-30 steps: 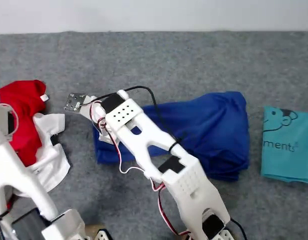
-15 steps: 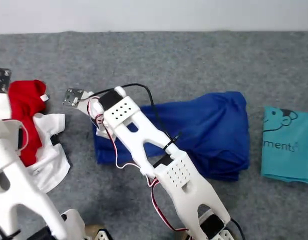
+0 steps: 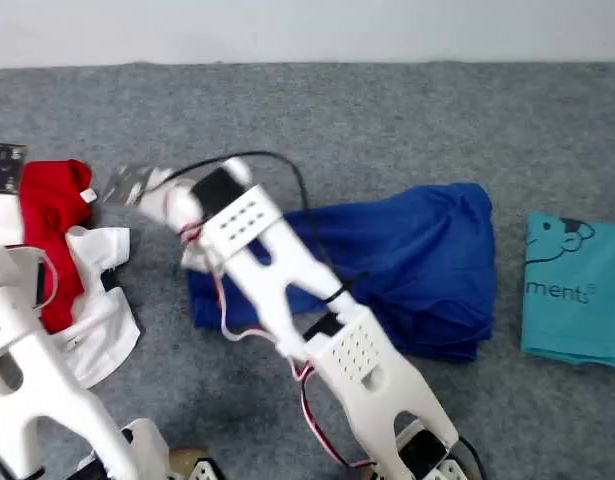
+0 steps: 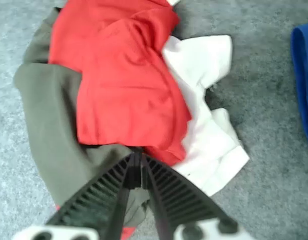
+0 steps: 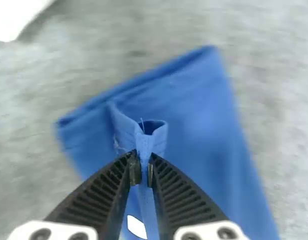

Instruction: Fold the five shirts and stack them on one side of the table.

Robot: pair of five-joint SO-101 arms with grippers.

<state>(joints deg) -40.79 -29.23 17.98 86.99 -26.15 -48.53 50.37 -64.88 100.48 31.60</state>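
A crumpled blue shirt (image 3: 407,260) lies mid-table. My right gripper (image 5: 140,170) is shut on a pinched fold of the blue shirt (image 5: 194,125) at its left end, and in the high view this gripper (image 3: 194,258) sits under its own arm. At the left a red shirt (image 3: 52,215) and a white shirt (image 3: 97,310) lie in a heap. The left wrist view shows the red shirt (image 4: 123,85) on top of an olive-grey shirt (image 4: 48,115), with the white shirt (image 4: 204,125) beside it. My left gripper (image 4: 136,167) is shut, its tips at the red shirt's near edge.
A folded teal shirt (image 3: 577,290) lies flat at the right edge of the grey table (image 3: 387,120). The left arm (image 3: 27,360) stands over the heap at the left. A corner of the blue shirt (image 4: 304,75) reaches into the left wrist view.
The right arm has swung slightly farther away and left, now holding the blue shirt's edge. The left arm has barely moved over the red shirt.
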